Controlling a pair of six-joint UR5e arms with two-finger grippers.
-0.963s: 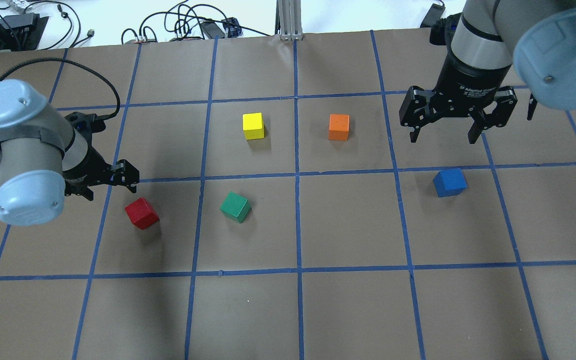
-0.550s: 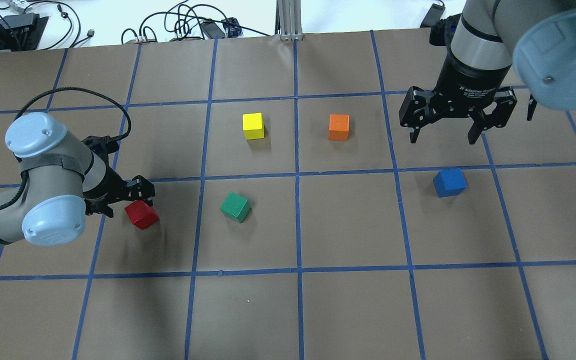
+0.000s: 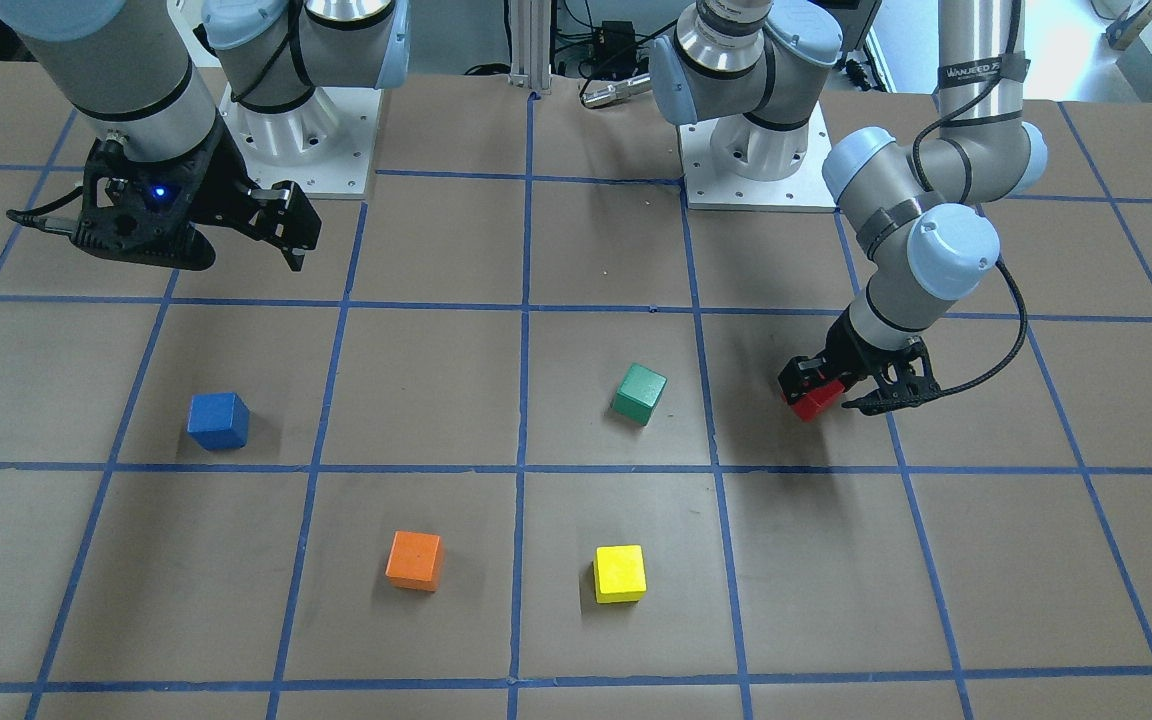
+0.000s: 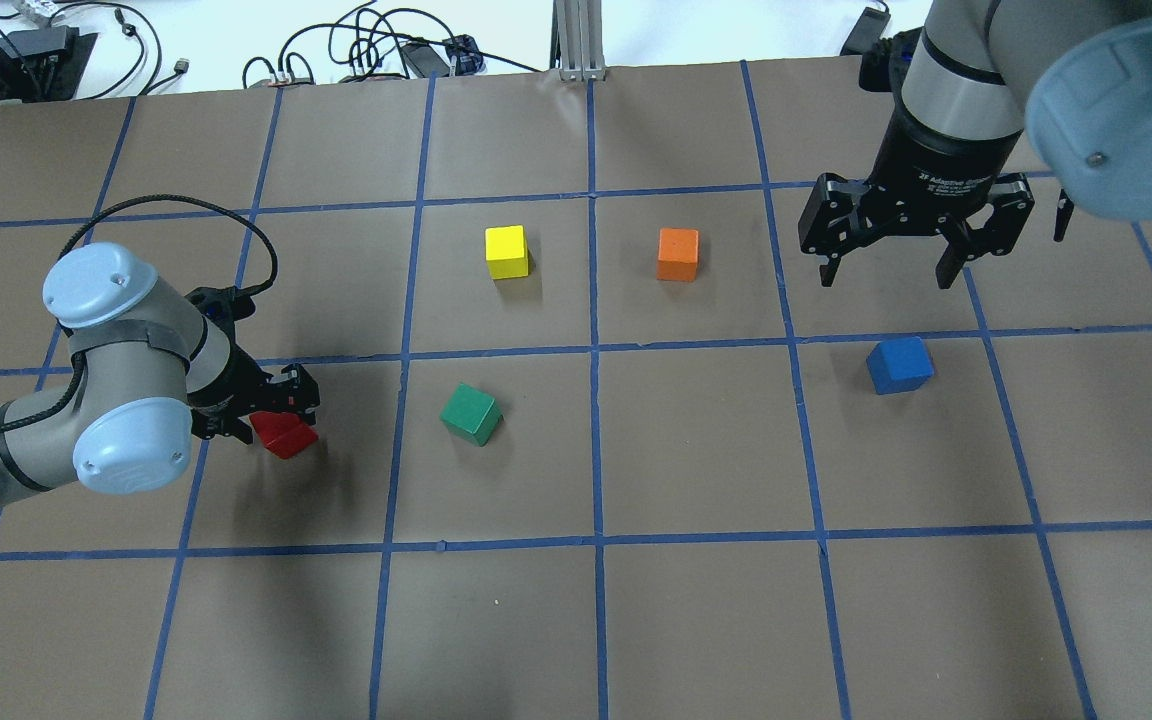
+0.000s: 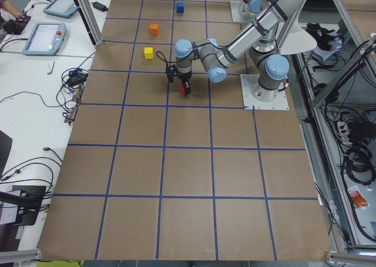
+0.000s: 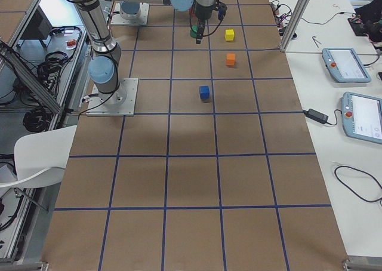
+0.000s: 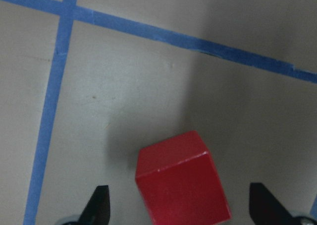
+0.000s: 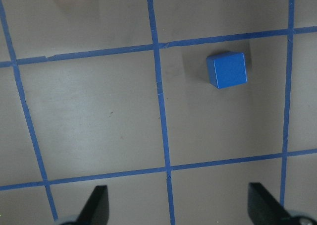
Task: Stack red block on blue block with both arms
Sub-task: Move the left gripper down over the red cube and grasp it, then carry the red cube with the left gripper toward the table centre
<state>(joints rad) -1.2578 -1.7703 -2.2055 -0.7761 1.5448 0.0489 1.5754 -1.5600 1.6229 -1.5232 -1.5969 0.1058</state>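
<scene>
The red block (image 4: 288,440) lies on the table at the left and also shows in the front view (image 3: 816,402). My left gripper (image 4: 268,416) is low over it. In the left wrist view the red block (image 7: 182,185) sits between the two open fingertips (image 7: 99,205), with gaps on both sides. The blue block (image 4: 899,364) lies at the right and also shows in the right wrist view (image 8: 227,69). My right gripper (image 4: 891,265) hangs open and empty above the table, beyond the blue block.
A green block (image 4: 471,414) lies right of the red block. A yellow block (image 4: 507,251) and an orange block (image 4: 677,254) lie farther back. The brown table cover (image 4: 696,620) has a blue tape grid. Cables lie past the far edge.
My left arm has swung right and down, so its open fingers now straddle the red block. The right arm and all blocks have not moved.
</scene>
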